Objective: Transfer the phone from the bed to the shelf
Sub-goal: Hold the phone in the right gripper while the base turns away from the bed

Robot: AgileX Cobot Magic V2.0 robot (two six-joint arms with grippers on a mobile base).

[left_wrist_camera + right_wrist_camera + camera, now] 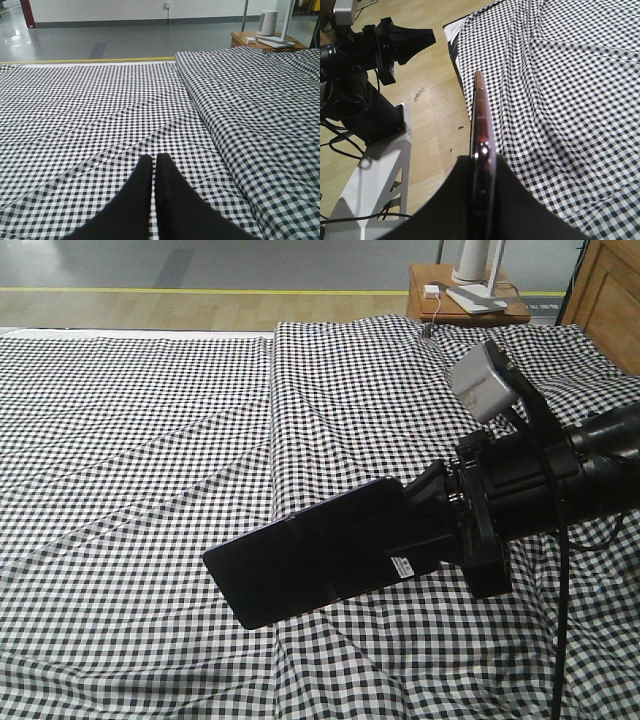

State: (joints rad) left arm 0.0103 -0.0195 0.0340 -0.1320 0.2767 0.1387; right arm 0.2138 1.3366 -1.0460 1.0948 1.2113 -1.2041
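Our right end effector (425,528) grips one end of the phone (300,565), held above the bed (140,430); our left end effector (154,200) sits closed, empty. So cantilevered, the glossy phone could slip

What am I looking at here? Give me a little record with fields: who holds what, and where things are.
phone: black slab, gripped at one end, held tilted above the bed
right gripper: shut on the phone
left gripper: shut, empty, over the bed
bed: rumpled black-and-white checks
shelf: not in view
side table: reddish-brown, beyond the bed's far edge
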